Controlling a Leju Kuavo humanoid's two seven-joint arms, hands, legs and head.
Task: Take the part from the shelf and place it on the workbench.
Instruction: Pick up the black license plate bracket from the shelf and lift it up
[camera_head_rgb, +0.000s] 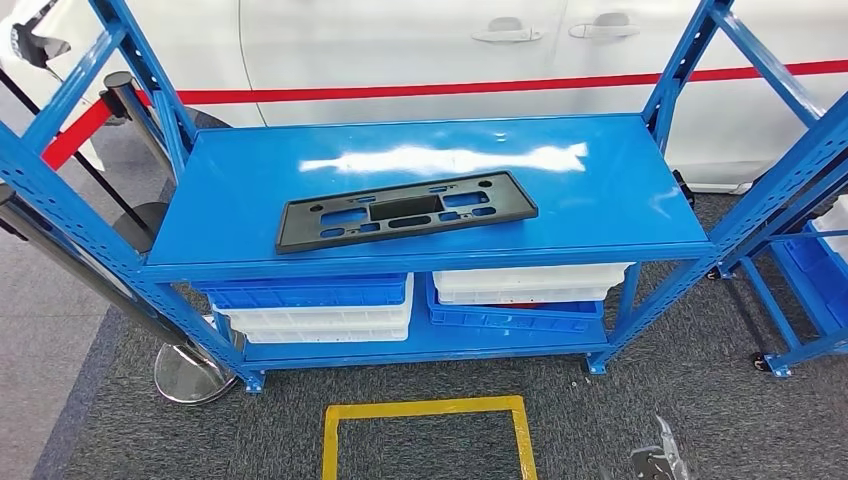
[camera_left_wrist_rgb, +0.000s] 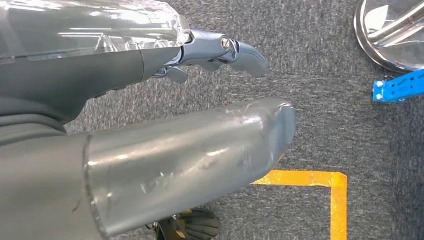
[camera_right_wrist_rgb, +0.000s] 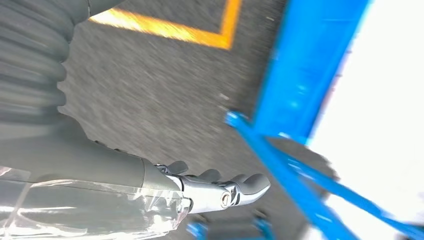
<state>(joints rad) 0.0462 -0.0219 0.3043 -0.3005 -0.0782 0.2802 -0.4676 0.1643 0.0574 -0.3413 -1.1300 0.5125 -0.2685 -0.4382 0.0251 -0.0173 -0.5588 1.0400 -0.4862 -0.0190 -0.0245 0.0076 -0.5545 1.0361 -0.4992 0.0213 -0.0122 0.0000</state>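
Note:
A flat black plastic part (camera_head_rgb: 405, 210) with several cut-outs lies on the top board of the blue shelf (camera_head_rgb: 580, 190), left of its middle and close to the front edge. Nothing touches it. My left hand (camera_left_wrist_rgb: 115, 70) hangs over the grey carpet with its thumb (camera_left_wrist_rgb: 200, 155) and fingers (camera_left_wrist_rgb: 240, 50) stretched apart, holding nothing. My right hand (camera_right_wrist_rgb: 205, 192) is low beside a blue rack leg, its fingers loosely extended and empty. A bit of that hand (camera_head_rgb: 655, 462) pokes in at the lower edge of the head view, well below the shelf.
Under the top board are stacked blue and white bins (camera_head_rgb: 320, 305) and more white bins (camera_head_rgb: 520, 282). A yellow square (camera_head_rgb: 425, 408) is taped on the carpet in front. A stanchion base (camera_head_rgb: 190, 375) stands at the left, another blue rack (camera_head_rgb: 800, 200) at the right, a white car (camera_head_rgb: 400, 40) behind.

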